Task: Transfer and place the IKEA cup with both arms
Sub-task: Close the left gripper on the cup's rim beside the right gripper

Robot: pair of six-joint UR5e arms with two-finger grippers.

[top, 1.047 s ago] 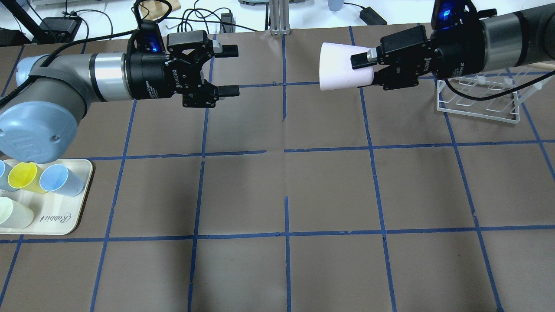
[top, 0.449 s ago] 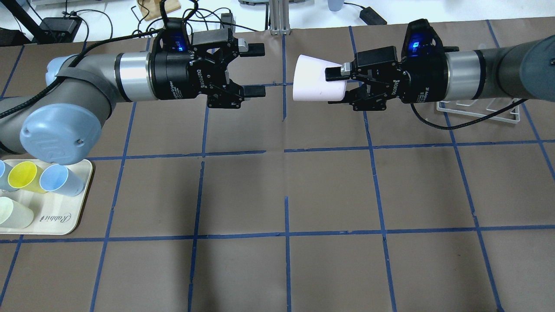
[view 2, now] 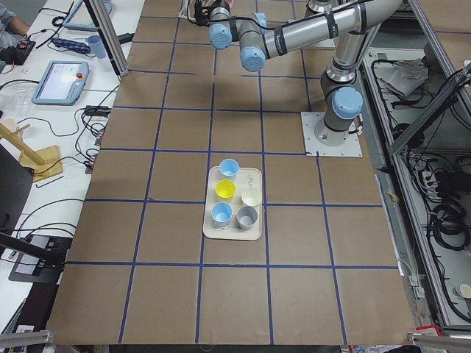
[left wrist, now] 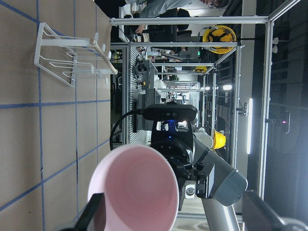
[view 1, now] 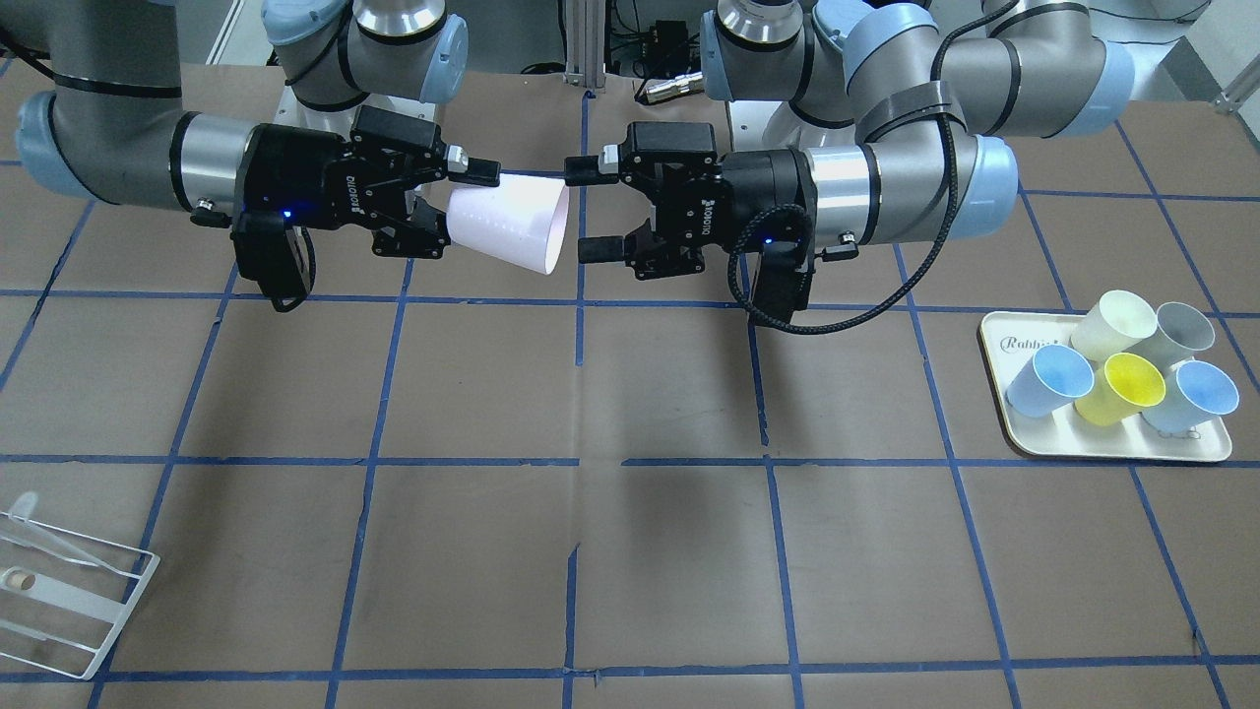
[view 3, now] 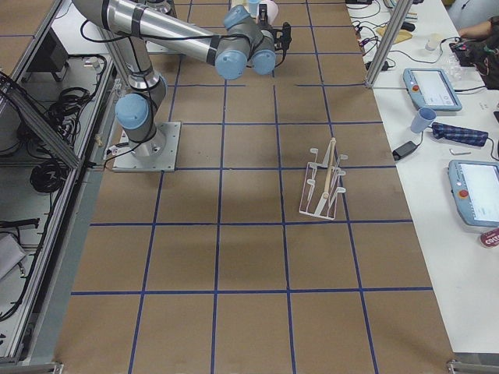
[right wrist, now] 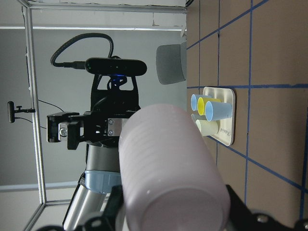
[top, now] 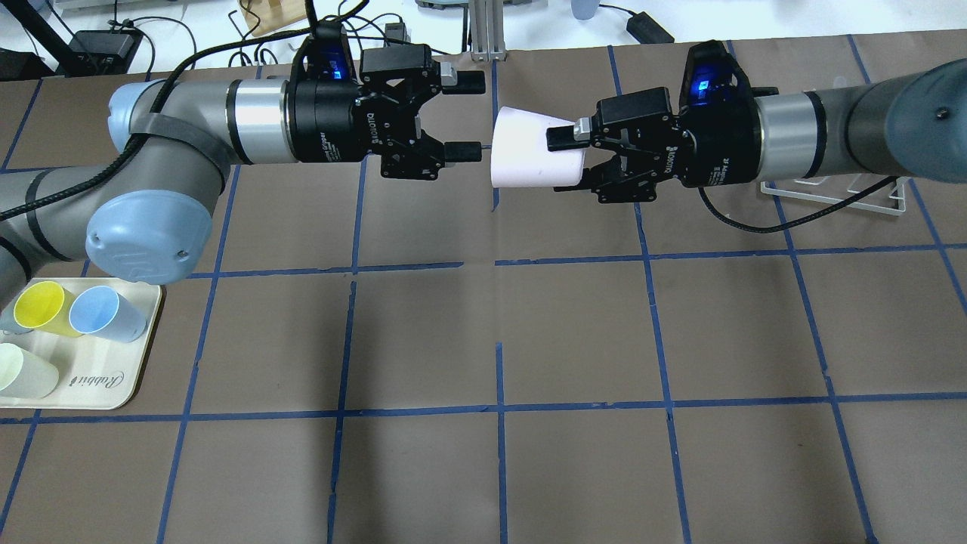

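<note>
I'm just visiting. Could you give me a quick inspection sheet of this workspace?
Surface: brown table, blue tape grid.
Job's things: pink IKEA cup held sideways in the air.
Clutter: tray with five coloured cups; white wire rack.
Grippers: right gripper shut on the cup's narrow end; left gripper open, facing its mouth.
Cables: a black cable hangs off each wrist.
Surroundings: desks with teach pendants beside the table.

Tray (top: 102, 384) cut by frame edge, partly behind left arm (top: 147, 230).
</note>
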